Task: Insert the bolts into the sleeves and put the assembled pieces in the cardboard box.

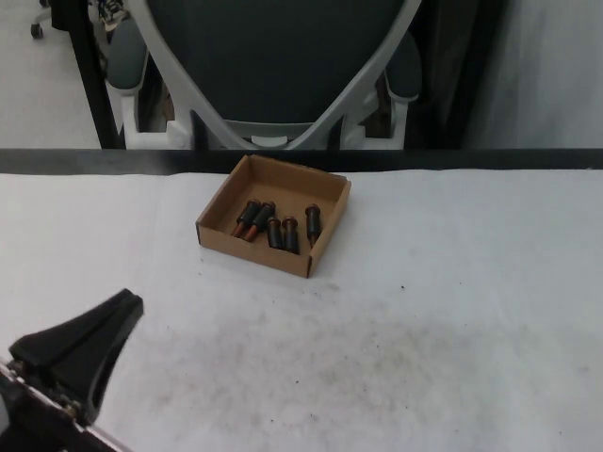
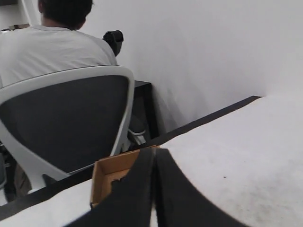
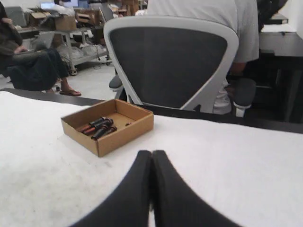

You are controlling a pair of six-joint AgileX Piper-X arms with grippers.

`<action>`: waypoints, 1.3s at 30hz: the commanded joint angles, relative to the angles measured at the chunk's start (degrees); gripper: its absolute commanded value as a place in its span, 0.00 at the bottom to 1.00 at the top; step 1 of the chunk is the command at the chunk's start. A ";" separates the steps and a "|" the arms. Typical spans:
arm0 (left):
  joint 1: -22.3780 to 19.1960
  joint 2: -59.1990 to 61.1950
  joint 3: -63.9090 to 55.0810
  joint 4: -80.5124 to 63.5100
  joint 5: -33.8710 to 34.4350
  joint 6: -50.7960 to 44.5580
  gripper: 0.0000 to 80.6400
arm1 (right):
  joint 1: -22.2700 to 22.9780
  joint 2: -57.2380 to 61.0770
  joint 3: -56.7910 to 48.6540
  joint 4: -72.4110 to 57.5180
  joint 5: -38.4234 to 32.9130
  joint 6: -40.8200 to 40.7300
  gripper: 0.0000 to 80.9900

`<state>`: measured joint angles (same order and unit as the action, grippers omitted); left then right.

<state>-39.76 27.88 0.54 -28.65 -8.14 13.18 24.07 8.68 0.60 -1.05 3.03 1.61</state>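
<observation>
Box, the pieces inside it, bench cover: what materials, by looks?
Cardboard box: brown card, matte, with plain folded walls. Assembled pieces: dull dark sleeves, probably plastic or rubber; reddish-copper bolt ends, likely metal, too small to confirm. Bench cover: white matte sheet, possibly cloth or paper, with grey smudges.

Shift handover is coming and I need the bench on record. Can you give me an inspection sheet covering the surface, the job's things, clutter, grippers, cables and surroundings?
Surface: white bench cover, with grey smudges and dark specks on the near part.
Job's things: open cardboard box near the far edge; five assembled pieces lie inside it.
Clutter: nothing seen.
Grippers: left gripper shut and empty; right gripper shut and empty.
Cables: nothing seen.
Surroundings: office chair behind the bench; white wall.
</observation>
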 commanded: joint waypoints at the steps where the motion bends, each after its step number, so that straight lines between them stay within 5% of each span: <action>1: 1.17 -0.36 -0.54 -1.79 -4.11 3.61 0.01 | -0.37 -3.29 -0.60 2.93 0.97 -0.76 0.00; 4: 6.07 -0.36 -0.54 -2.02 -2.76 0.77 0.01 | -0.58 -4.03 -0.60 3.04 0.98 -2.42 0.00; 7: 14.34 -0.36 -0.54 -2.02 5.47 -3.97 0.01 | -2.10 -4.00 -0.60 3.48 0.98 -3.31 0.00; 14: 42.19 -0.36 -0.54 -4.44 35.62 -20.81 0.01 | -7.15 -4.00 -0.60 1.80 -3.03 -3.32 0.00; 17: 48.95 -0.36 -0.54 -7.57 43.86 -26.24 0.01 | -8.29 -4.00 -0.60 0.13 -4.97 -3.32 0.00; 22: 45.51 -0.58 -0.54 -15.26 46.76 -28.10 0.01 | -8.37 -4.00 -0.60 -0.81 -5.47 -4.05 0.00; 27: 41.53 -7.25 -0.54 -19.10 40.72 -31.07 0.01 | -8.37 -4.00 -0.60 -2.64 -5.45 -4.37 0.00; 35: 41.87 -27.88 -0.54 13.78 30.28 -24.75 0.01 | -8.37 -4.00 -0.60 -0.90 -4.04 -4.60 0.00; 39: 41.87 -27.88 -0.86 26.59 26.08 -18.90 0.01 | -8.37 -4.00 -0.60 0.00 0.33 -5.29 0.00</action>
<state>2.24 0.07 0.54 -13.00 21.43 -10.11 15.99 5.03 0.59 -1.41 0.97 -2.96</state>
